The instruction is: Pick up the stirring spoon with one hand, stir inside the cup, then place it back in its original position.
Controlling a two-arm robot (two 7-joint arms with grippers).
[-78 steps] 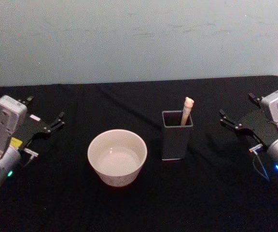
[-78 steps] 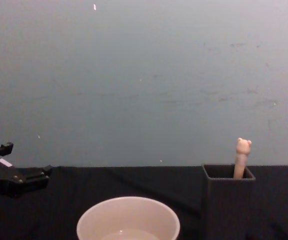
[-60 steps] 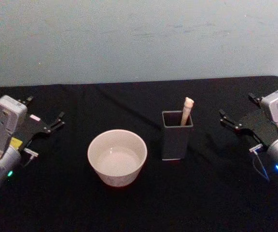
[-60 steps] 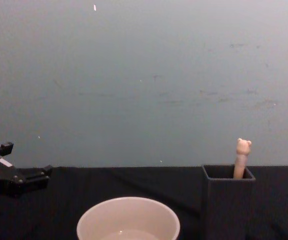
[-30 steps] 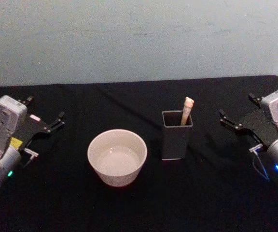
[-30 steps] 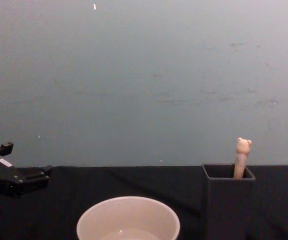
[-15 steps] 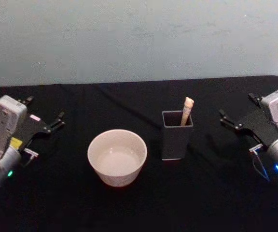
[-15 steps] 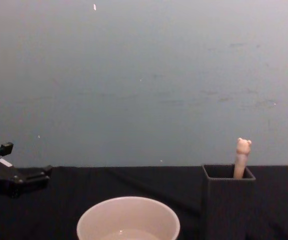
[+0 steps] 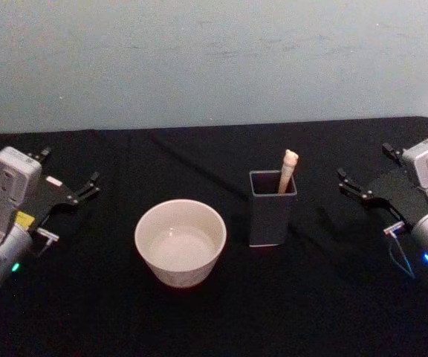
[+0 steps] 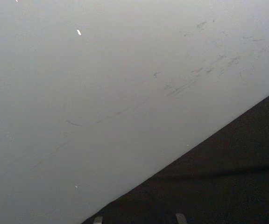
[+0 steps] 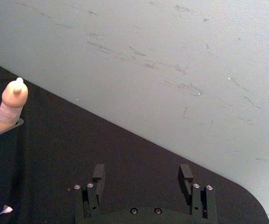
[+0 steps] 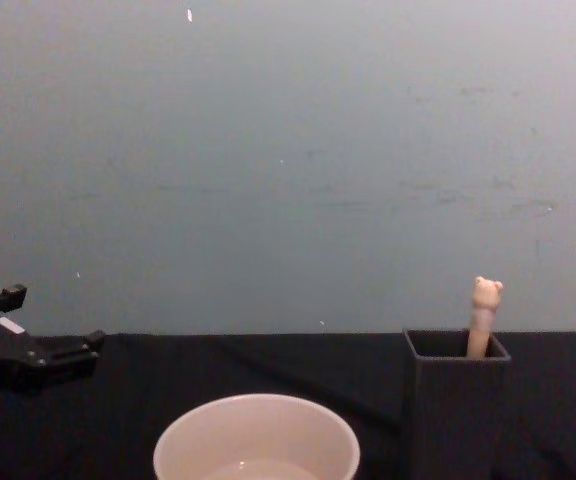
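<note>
Count: one cup, one dark grey holder, one stirring spoon and two grippers, all on or over the black table. You have the spoon standing in the holder, leaning into its far right corner; the beige handle and bear-head knob rise above the rim, and the stem and bowl are hidden inside. The cup sits just left of the holder and a little nearer the robot, not touching it. Its inside reads pale, and whether it holds liquid cannot be told. Left gripper: well left of the holder, beyond the cup, fingers spread, holding nothing. Right gripper: well right of the holder, fingers spread wide, nothing between them, touching nothing.
</note>
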